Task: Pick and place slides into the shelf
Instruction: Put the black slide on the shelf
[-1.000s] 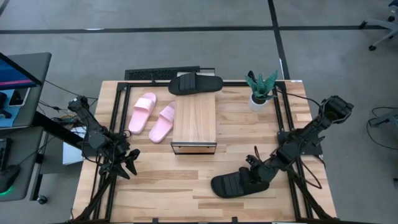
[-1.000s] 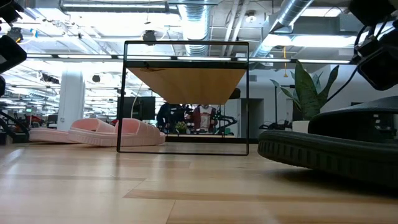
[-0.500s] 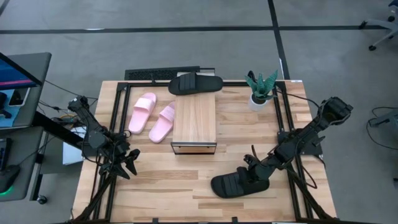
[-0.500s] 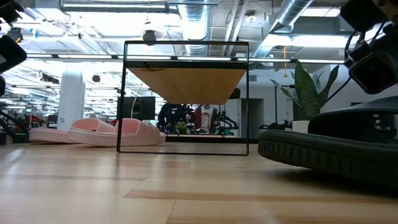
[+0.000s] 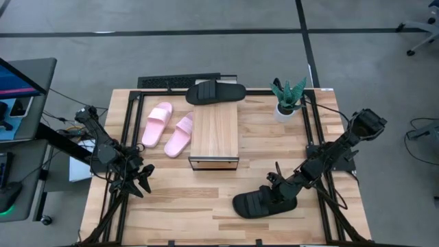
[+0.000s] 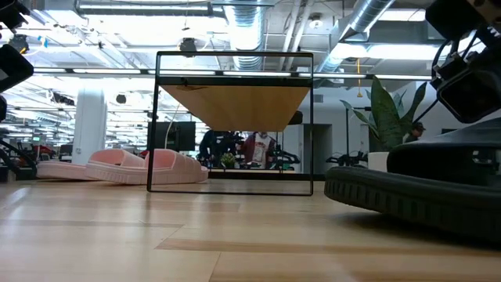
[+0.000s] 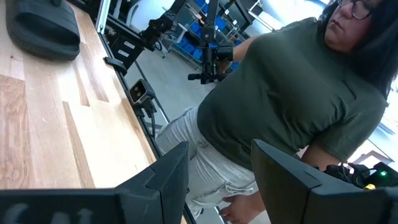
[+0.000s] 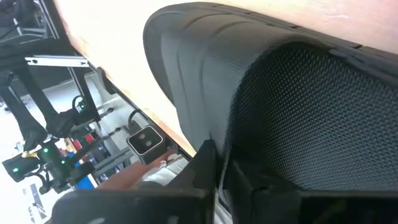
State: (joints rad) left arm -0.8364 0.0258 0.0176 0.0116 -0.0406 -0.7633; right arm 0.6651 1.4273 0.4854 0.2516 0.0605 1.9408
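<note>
Four slides are out on the light wooden tabletop (image 5: 171, 206): two matte black and two pale pink. Since a second ago, the right gripper (image 5: 280, 194) has drawn its fingers together on the wide strap of the matte black slide (image 5: 264, 202) lying in the lower right of the high view; earlier those fingers stood wider apart over the same strap. The arm's upper joint near the right edge has also shifted slightly lower in the frame. The slide itself has not moved, and it lies flat on the boards. In the right wrist view the dark fingers are pinched on the edge of the woven black strap (image 8: 298, 112).

The second matte black slide (image 5: 215, 92) lies crosswise at the upper middle, at the far end of the low rack with the light wood plank top and dark metal frame (image 5: 214, 134), which stands at the table's centre. Two pale pink slides (image 5: 169, 127) lie side by side just left of the rack, unchanged.

One small potted green plant in a white pot (image 5: 287, 97) stands at the upper right. One person in a dark green shirt (image 7: 280, 99) shows in the left wrist view, beyond the table's edge.

The left gripper (image 5: 141, 180) waits at the lower left, released with its fingers apart, as before.
</note>
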